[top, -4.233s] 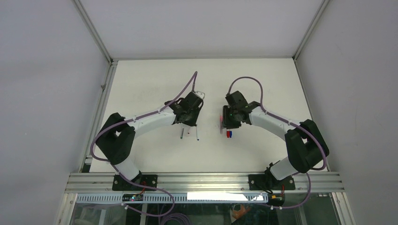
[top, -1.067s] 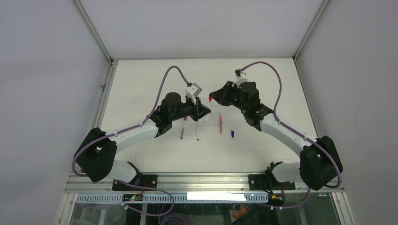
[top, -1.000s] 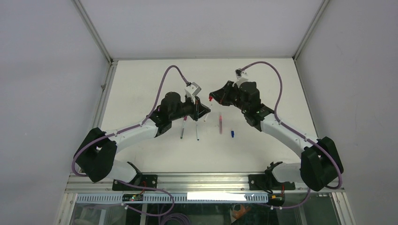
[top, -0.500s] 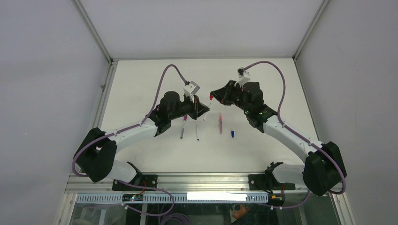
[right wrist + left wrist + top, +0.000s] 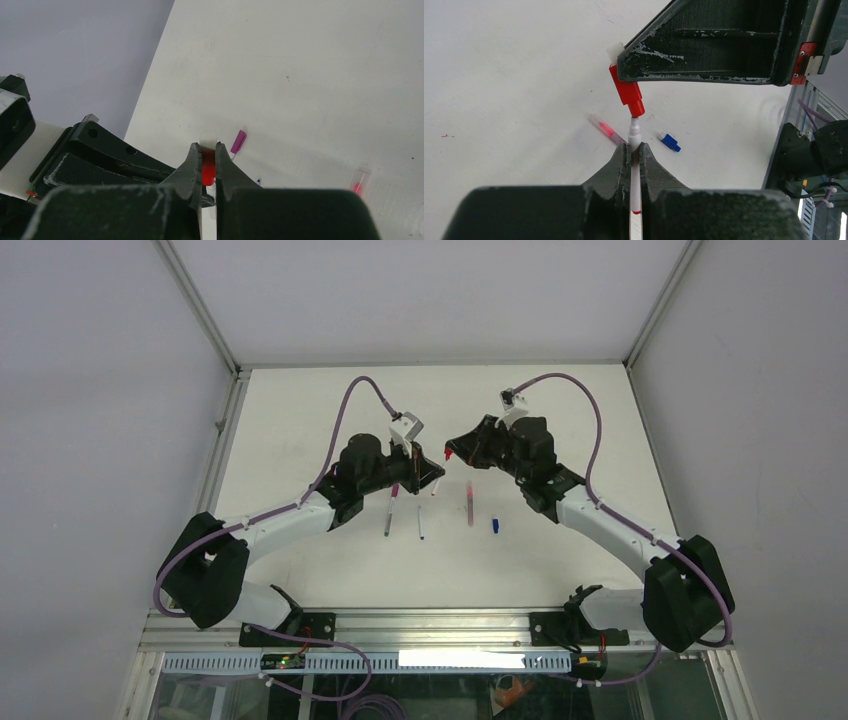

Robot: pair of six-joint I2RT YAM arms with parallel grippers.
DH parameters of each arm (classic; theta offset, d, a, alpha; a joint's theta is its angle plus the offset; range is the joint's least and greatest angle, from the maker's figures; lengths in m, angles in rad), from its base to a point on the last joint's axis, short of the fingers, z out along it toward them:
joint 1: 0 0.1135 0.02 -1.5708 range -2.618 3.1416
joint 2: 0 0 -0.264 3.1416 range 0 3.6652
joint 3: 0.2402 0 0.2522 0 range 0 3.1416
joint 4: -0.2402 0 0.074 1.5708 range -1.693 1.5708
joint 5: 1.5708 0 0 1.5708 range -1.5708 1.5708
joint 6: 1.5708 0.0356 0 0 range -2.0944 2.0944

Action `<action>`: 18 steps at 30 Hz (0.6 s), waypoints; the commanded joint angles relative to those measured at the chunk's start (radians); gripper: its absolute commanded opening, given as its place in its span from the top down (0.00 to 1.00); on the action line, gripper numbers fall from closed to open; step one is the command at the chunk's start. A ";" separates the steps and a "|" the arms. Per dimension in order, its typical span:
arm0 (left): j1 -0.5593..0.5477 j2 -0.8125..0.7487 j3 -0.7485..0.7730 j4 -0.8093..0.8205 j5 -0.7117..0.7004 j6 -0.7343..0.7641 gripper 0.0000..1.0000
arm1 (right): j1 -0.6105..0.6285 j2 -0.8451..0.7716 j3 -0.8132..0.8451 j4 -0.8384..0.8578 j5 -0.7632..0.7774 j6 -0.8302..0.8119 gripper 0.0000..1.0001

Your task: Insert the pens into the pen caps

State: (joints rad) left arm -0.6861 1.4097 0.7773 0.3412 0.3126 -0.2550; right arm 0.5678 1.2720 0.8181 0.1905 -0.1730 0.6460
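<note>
My left gripper (image 5: 634,148) is shut on a thin white pen (image 5: 634,134), whose tip points up and away. My right gripper (image 5: 208,152) is shut on a red pen cap (image 5: 208,169). In the left wrist view the pen's tip touches the open mouth of the red cap (image 5: 628,94), roughly in line with it. In the top view the two grippers meet above mid-table, left (image 5: 436,474) and right (image 5: 455,451). A blue cap (image 5: 494,525) and a pink translucent tube (image 5: 468,502) lie on the table.
Two more pens lie side by side on the table, one with a magenta end (image 5: 392,508) and one with a dark tip (image 5: 421,525). The white table (image 5: 300,420) is bounded by metal rails and grey walls.
Since 4.2 s ago both arms have lifted off the table, carrying the pen and the red cap. Over the last second the grippers have edged together until pen tip meets cap.
</note>
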 commanded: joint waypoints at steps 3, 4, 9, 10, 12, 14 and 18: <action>0.014 -0.031 0.020 0.056 -0.010 -0.012 1.00 | 0.012 0.008 -0.004 0.055 -0.005 -0.006 1.00; 0.015 -0.031 0.020 0.056 -0.009 -0.012 1.00 | 0.012 0.009 -0.004 0.055 -0.006 -0.007 1.00; 0.022 -0.032 0.020 0.057 -0.016 -0.014 1.00 | 0.020 0.002 -0.016 0.049 -0.008 -0.001 1.00; 0.024 -0.032 0.020 0.059 -0.020 -0.016 1.00 | 0.022 0.001 -0.020 0.050 -0.007 0.000 1.00; 0.033 -0.033 0.020 0.068 -0.019 -0.023 1.00 | 0.027 -0.002 -0.031 0.050 -0.004 0.003 1.00; 0.043 -0.034 0.023 0.082 -0.012 -0.032 1.00 | 0.035 -0.005 -0.040 0.049 0.003 0.003 1.00; 0.057 -0.035 0.037 0.093 0.004 -0.045 1.00 | 0.050 -0.006 -0.053 0.050 0.023 -0.002 1.00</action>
State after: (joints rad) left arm -0.6586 1.4097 0.7773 0.3283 0.3264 -0.2825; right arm 0.5888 1.2778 0.7895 0.2428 -0.1490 0.6491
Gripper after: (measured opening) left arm 0.030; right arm 0.050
